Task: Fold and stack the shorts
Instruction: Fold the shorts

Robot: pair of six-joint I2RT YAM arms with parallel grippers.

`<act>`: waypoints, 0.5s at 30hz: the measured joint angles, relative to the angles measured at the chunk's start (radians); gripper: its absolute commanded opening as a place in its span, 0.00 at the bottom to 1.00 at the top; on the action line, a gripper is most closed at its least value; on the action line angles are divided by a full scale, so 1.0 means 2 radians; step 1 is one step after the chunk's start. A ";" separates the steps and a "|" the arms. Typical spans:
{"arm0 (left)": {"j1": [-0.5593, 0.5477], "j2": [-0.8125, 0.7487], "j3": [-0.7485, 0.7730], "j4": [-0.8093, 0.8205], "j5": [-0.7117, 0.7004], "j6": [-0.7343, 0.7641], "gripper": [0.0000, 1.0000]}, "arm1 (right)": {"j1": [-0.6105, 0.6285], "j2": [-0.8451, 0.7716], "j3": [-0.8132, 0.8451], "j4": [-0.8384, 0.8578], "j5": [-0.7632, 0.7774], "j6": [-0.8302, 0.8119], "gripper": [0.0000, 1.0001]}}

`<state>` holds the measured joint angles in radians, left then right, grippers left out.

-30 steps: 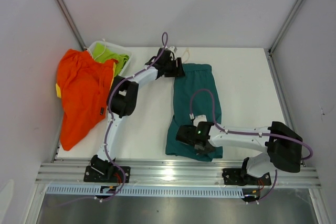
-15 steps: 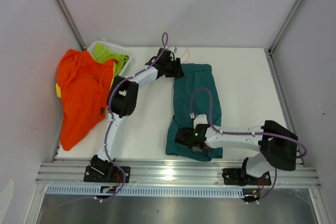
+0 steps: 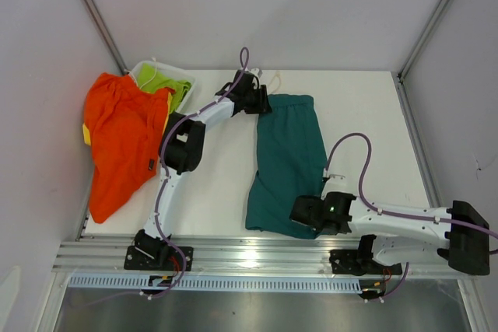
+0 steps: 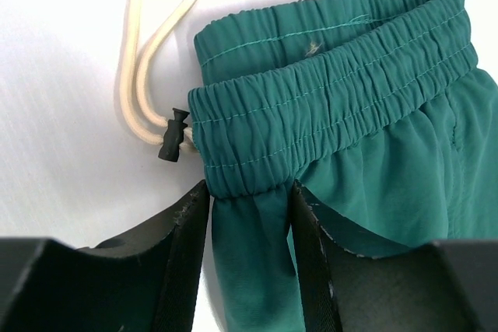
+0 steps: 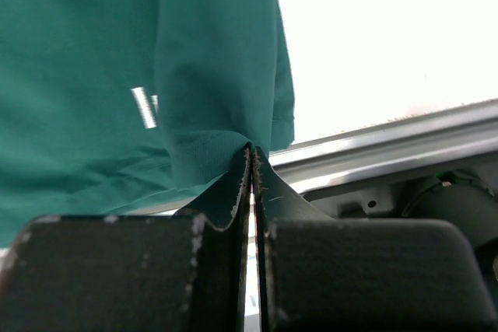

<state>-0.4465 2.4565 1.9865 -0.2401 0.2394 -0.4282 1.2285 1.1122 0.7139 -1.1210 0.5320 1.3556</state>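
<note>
On the surface (image 3: pixel 373 114), teal shorts (image 3: pixel 288 153) lay flat in the middle, waistband far and hems at the near edge, with orange shorts (image 3: pixel 117 145) heaped well apart at the left. Right claw (image 5: pixel 250 157) was pinched tight on a thin bit of the near hem; left claw (image 4: pixel 249 192) stood narrow astride the waistband corner, cloth filling the gap, but whether it truly gripped I couldn't tell. Risk: with a loose left grip or so shallow a right pinch, lifting for the fold could drop one end and bunch the cloth, and the drawstring (image 4: pixel 144 75) beside the left claw might snag.
</note>
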 measured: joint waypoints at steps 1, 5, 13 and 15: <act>0.000 0.000 0.000 -0.001 -0.001 0.000 0.48 | 0.002 0.005 0.000 -0.003 0.000 0.006 0.00; 0.000 0.000 0.001 -0.006 -0.006 0.000 0.48 | 0.021 0.028 0.007 -0.031 0.005 0.031 0.00; 0.000 0.010 0.021 -0.015 -0.006 -0.004 0.68 | 0.034 0.076 0.064 -0.086 0.032 0.079 0.00; 0.000 0.011 0.022 -0.015 -0.005 -0.006 0.68 | 0.038 0.092 0.064 -0.090 0.031 0.091 0.00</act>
<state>-0.4465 2.4786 2.0300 -0.2703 0.2295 -0.4404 1.3041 1.2957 0.8421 -1.3014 0.5941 1.5383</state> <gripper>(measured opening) 0.666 0.003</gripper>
